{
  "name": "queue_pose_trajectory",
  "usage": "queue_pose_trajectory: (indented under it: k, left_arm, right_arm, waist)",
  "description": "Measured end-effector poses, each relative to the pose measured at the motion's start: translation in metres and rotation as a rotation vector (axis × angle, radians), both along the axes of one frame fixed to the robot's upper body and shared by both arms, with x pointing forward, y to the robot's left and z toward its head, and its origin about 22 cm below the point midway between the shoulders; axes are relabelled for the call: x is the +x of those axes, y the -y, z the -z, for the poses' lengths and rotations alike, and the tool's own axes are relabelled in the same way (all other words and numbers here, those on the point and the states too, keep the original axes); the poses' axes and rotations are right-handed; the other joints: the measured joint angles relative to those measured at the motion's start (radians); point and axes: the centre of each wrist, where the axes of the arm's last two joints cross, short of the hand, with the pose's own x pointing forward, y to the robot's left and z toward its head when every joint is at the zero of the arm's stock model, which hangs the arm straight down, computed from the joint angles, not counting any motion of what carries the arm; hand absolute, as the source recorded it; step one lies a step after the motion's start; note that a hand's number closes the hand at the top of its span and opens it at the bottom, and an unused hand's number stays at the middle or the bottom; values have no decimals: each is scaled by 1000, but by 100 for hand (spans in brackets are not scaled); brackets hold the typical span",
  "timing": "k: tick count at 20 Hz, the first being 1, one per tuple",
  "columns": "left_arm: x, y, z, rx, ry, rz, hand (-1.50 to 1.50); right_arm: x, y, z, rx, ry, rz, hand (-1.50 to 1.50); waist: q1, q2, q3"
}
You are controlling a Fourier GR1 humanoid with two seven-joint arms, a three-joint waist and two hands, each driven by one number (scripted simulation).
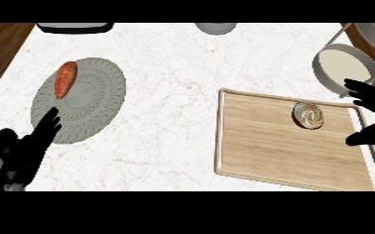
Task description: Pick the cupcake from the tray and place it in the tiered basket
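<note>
The cupcake (310, 115) sits on the wooden tray (271, 153), near its far right corner, not yet lifted. The right hand (363, 111) is seen at the right edge, its fingers (356, 87) spread apart with the thumb lower down; the cupcake lies just left of the gap between them, untouched as far as can be judged.

For the grasp to go well, the open hand should be brought leftward so that the cupcake is bracketed between fingers and thumb, and the closure made low on the wrapper, not on the frosting. A clean vertical lift over the tray's raised lip is then called for before the carry to the basket (343, 68), whose round pale tier with a grey rim is seen just beyond the fingers. A tilt during the carry would probably be the main risk.

The left hand (26, 148) is held at the lower left, fingers straight and close together, the tips resting over the edge of a round woven grey mat (92, 99); a smooth orange sweet potato (65, 79) lies at the mat's far side. The surface (172, 99) is pale veined marble.
</note>
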Motion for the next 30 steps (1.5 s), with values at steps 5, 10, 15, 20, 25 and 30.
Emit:
queue_pose_trajectory:
  k: [5, 10, 15, 20, 25, 30]
  left_arm:
    - [3, -2, -3, -1, 2, -2, 0]
    - [5, 4, -4, -7, 2, -4, 0]
    - [4, 4, -4, -9, -1, 0, 0]
    - [1, -2, 4, -7, -1, 0, 0]
    - [-3, 3, 3, -7, -1, 0, 0]
    - [0, 3, 3, 0, 5, -4, 0]
  right_arm:
    - [-5, 1, 12, 32, -25, -9, -150]
    - [-10, 4, 28, 61, -17, -3, -150]
    - [-6, 1, 41, 70, 1, -2, -150]
    - [-6, -5, 49, 76, 17, -13, -150]
    - [-2, -16, 63, 74, 28, -13, -150]
    - [12, -20, 62, 78, 26, -4, -150]
  waist:
    - [-1, 0, 0]
    - [0, 0, 0]
    - [1, 1, 0]
    - [1, 1, 0]
    - [2, -2, -2]
    - [2, -4, -7]
